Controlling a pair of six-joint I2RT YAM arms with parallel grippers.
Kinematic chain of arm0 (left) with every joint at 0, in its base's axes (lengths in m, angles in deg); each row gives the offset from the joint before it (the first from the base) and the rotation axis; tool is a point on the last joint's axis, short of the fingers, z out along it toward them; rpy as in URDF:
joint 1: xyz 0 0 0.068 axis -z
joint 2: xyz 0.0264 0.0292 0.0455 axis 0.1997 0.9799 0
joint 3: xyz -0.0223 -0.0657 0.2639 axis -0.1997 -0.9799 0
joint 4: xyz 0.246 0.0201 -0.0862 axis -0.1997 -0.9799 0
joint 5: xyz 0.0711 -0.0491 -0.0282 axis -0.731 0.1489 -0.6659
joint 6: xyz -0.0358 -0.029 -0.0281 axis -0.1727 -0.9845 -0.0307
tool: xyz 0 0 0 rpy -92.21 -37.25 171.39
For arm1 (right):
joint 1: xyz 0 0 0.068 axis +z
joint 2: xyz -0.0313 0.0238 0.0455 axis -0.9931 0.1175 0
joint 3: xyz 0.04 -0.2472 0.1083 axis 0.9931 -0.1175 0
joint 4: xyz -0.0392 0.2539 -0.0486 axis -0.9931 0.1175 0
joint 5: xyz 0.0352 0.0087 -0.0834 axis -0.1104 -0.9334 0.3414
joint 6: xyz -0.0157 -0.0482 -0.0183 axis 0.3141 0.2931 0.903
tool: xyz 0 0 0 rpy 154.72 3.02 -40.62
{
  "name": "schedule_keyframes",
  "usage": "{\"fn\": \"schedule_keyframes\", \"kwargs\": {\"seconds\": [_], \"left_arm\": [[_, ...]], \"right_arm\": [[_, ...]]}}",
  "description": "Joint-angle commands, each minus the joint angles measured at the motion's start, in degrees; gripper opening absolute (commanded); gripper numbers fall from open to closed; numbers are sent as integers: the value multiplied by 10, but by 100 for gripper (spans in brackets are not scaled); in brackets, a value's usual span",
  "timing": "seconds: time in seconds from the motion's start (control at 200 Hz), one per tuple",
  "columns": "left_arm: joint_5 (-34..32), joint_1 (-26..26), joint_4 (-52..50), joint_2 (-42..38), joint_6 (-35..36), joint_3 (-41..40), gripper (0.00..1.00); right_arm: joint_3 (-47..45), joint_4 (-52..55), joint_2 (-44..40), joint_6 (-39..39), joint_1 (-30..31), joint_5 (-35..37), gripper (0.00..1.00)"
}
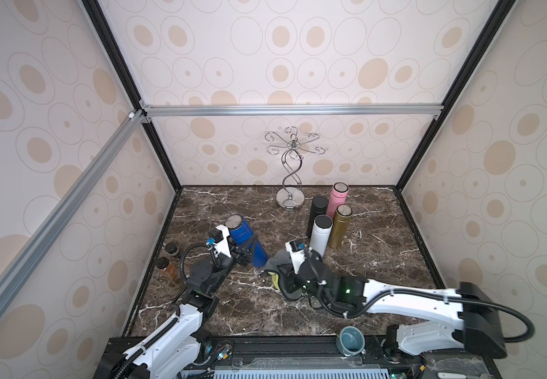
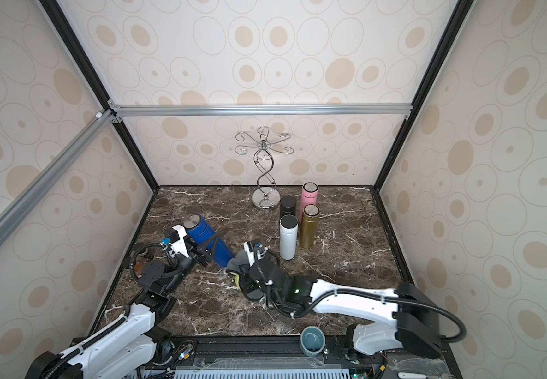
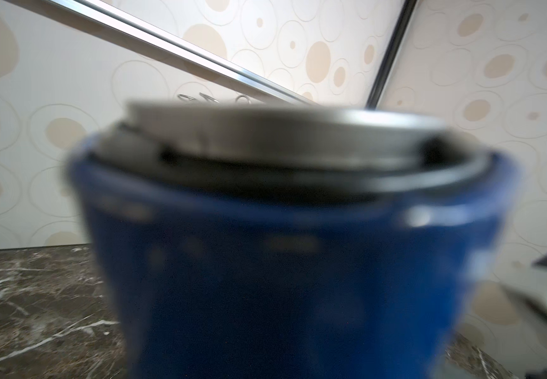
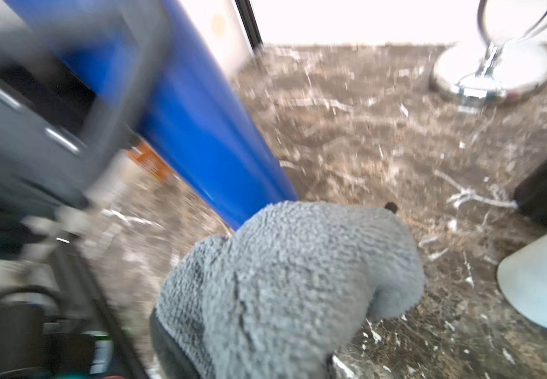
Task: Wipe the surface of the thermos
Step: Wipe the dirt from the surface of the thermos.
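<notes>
Blue thermos point(image 1: 245, 234), tilted, glossy, steel lid point(image 1: 234, 222), grey cloth point(image 1: 278, 260) at base

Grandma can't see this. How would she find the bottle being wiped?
On the marble table, left of the chrome wire stand, the left fingers hold a thermos, grey cloth by its base. It alone is blue and tilted; four others stand upright.

Glossy blue thermos point(image 4: 200, 131), nubbly grey cloth point(image 4: 291, 279), polished marble-look table point(image 4: 364, 147).

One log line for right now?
left gripper: shut on blue thermos, tilted | right gripper: shut on grey cloth | cloth: at thermos's lower end
</notes>
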Motion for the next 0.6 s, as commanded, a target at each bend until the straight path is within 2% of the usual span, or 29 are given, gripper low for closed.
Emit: {"fn": "schedule_keyframes", "kwargs": {"seconds": [0.0, 0.11, 0.17, 0.3, 0.37, 0.395, 0.595], "left_arm": [[116, -8, 72, 1, 16, 41, 0], [241, -32, 111, 11, -1, 51, 0], [315, -42, 155, 40, -36, 64, 0], [423, -51, 379, 129, -183, 71, 0], [461, -57, 516, 178, -284, 73, 0], [474, -58, 529, 190, -303, 80, 0], [491, -54, 530, 192, -305, 79, 0]], "right_arm": [[-21, 77, -76, -36, -32, -59, 0], [-26, 107, -139, -44, -59, -74, 0], [-24, 107, -157, -42, -78, -80, 0], [-21, 62, -163, -42, -121, -139, 0], [-21, 25, -151, -56, -151, -191, 0], [-22, 10, -145, -65, -161, -209, 0], [-2, -65, -86, -98, -215, -306, 0]]}}
